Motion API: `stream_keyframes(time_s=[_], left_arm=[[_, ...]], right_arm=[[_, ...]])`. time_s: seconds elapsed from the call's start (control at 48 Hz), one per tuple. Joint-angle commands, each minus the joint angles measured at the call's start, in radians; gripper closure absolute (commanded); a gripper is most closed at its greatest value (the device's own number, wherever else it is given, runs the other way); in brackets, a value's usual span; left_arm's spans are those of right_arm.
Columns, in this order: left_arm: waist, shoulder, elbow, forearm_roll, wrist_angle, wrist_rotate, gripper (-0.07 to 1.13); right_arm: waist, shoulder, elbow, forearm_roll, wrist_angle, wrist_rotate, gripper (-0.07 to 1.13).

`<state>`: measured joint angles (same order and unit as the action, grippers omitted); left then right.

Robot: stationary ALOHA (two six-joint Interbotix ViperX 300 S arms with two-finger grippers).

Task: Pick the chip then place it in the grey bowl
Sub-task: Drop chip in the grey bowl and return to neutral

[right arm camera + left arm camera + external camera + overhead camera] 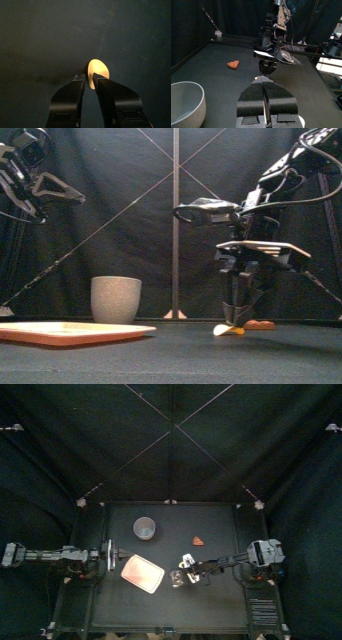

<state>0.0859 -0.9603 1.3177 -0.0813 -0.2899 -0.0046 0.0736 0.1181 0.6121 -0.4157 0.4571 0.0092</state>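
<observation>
The chip [98,66] first: a pale yellow oval, thin and surely feather-light, stiff but probably brittle. I'd want a gentle pinch on its edge, never a squeeze across the flat. The right gripper [89,78] has just that: jaws narrowed onto the near rim, with most of the oval poking out past the fingertips. From the front the chip sits right under the tips at table level (lifted or touching, I can't say). How deep the bite goes is hidden too. Just behind the fingers lies a small red toy [258,325], half masked. The grey bowl [116,298] stands well away, toward the left arm, with the pink tray [74,333] before it. The left gripper [264,82] rests, jaws together.
</observation>
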Motion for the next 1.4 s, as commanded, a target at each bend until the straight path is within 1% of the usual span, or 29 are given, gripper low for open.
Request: stream_keyframes(time_s=[0.021, 0.167, 0.312, 0.375, 0.5, 0.604, 0.688, 0.854, 0.958, 1.125, 1.188, 1.25, 1.396], left_arm=[[0.002, 0.005, -0.012, 0.000, -0.006, -0.002, 1.03], [0.003, 0.005, -0.011, 0.000, -0.006, 0.000, 1.03], [0.008, 0.005, -0.005, 0.000, -0.006, 0.000, 1.03], [0.008, 0.003, -0.003, 0.000, -0.006, 0.000, 1.03], [0.009, 0.003, -0.002, 0.000, -0.011, 0.000, 1.03], [0.011, 0.003, -0.002, 0.000, -0.011, -0.002, 1.03], [0.009, 0.003, -0.002, 0.000, -0.012, 0.000, 1.03], [0.008, 0.003, -0.002, -0.005, -0.012, -0.002, 1.03], [0.008, 0.003, -0.002, -0.029, -0.011, 0.000, 1.03], [0.002, 0.003, 0.008, -0.055, -0.006, 0.000, 1.03], [0.000, 0.003, 0.011, -0.057, -0.006, 0.000, 1.03], [0.000, 0.003, 0.014, -0.057, -0.008, 0.000, 1.03], [0.000, 0.003, 0.015, -0.057, -0.008, 0.000, 1.03]], right_arm=[[0.008, -0.026, -0.017, 0.006, 0.009, 0.005, 0.40], [0.031, -0.029, -0.040, -0.008, 0.040, 0.028, 0.35], [0.063, -0.017, -0.064, -0.066, 0.110, 0.057, 0.28], [0.072, -0.008, -0.071, -0.094, 0.133, 0.092, 0.25], [0.077, 0.015, -0.066, -0.133, 0.149, 0.170, 0.24], [0.084, 0.032, -0.058, -0.178, 0.149, 0.199, 0.24], [0.087, 0.040, -0.051, -0.198, 0.149, 0.204, 0.25], [0.081, 0.066, -0.054, -0.206, 0.146, 0.204, 0.25], [0.077, 0.080, -0.061, -0.215, 0.144, 0.204, 0.25], [0.038, 0.087, -0.064, -0.244, 0.144, 0.204, 0.26], [0.029, 0.087, -0.066, -0.258, 0.141, 0.204, 0.28], [0.018, 0.087, -0.067, -0.270, 0.137, 0.202, 0.33], [0.005, 0.089, -0.064, -0.265, 0.112, 0.193, 0.54]])
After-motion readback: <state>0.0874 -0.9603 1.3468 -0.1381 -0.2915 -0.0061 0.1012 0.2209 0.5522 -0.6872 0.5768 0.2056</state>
